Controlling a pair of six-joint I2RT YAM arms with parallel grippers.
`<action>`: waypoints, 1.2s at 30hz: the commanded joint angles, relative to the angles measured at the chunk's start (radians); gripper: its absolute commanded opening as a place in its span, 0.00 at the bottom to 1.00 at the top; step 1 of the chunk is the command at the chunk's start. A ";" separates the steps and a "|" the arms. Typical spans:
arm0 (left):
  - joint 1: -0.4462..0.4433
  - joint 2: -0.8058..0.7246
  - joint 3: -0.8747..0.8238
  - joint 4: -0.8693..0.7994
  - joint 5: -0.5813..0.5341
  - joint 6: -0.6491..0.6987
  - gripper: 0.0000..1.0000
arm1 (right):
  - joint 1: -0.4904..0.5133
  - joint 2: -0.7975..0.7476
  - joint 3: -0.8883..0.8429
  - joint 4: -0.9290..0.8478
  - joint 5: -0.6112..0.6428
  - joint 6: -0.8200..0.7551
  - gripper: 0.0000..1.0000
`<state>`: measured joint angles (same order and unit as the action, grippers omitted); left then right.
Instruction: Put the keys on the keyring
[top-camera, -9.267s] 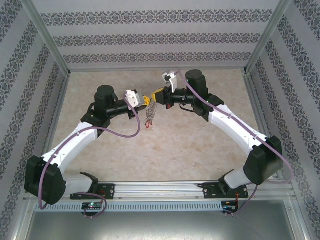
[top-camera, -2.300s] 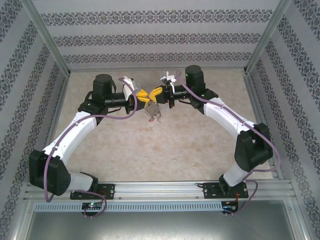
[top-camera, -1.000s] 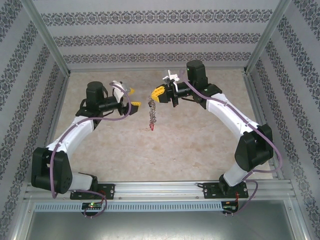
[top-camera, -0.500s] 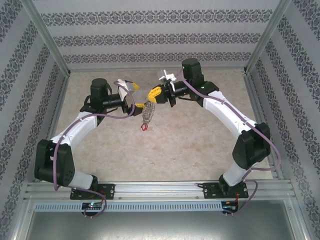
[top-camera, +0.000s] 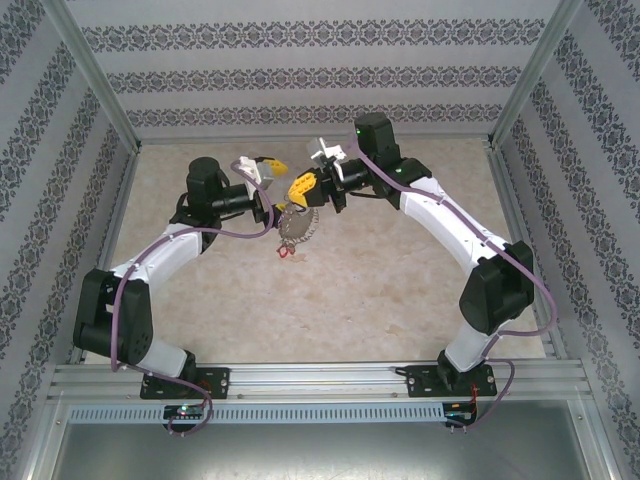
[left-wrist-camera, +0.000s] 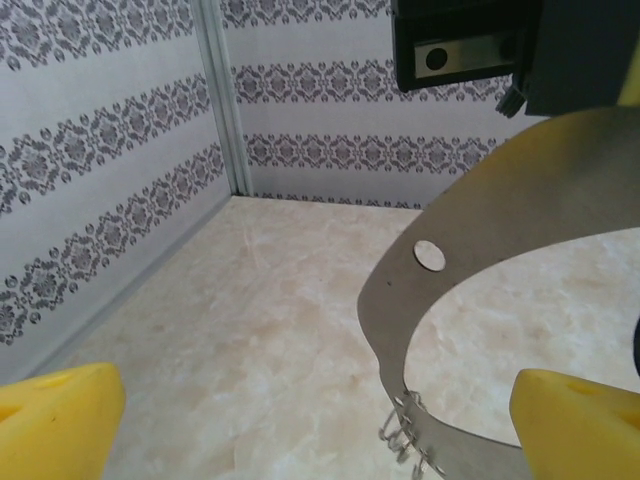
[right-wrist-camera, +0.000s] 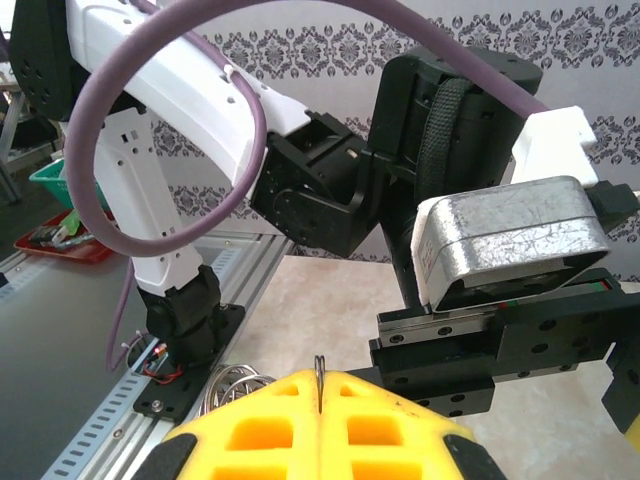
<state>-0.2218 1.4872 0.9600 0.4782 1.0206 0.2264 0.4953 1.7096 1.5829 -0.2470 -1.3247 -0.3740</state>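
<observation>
Keyring (top-camera: 297, 226) now further left, silvery loop

The counter (top-camera: 340, 300) is a beige, marble-patterned surface, enclosed on 3 sides by damask-papered walls (top-camera: 320, 75). Along its near edge, an aluminium rail (top-camera: 320, 375) carries the left arm base (top-camera: 185, 382) and right arm base (top-camera: 450, 380).

Three cameras, one table (top-camera: 400, 290).
You look down from above and behind; left wrist faces a wall corner (left-wrist-camera: 218, 100), right wrist the left arm (right-wrist-camera: 190, 110), both near the keyring (left-wrist-camera: 440, 250).
</observation>
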 joint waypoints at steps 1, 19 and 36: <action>-0.008 0.010 -0.028 0.184 0.031 -0.061 0.99 | 0.009 0.001 0.042 0.006 -0.067 -0.034 0.00; 0.109 -0.102 0.020 -0.322 -0.289 0.065 1.00 | -0.035 0.046 0.133 -0.607 0.244 -0.640 0.00; 0.102 -0.010 0.261 -0.907 0.140 0.525 1.00 | 0.087 -0.015 0.097 -0.743 0.714 -1.108 0.00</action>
<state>-0.1051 1.4433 1.1778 -0.2394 0.9741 0.5095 0.5785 1.7504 1.6913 -0.9924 -0.6571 -1.4002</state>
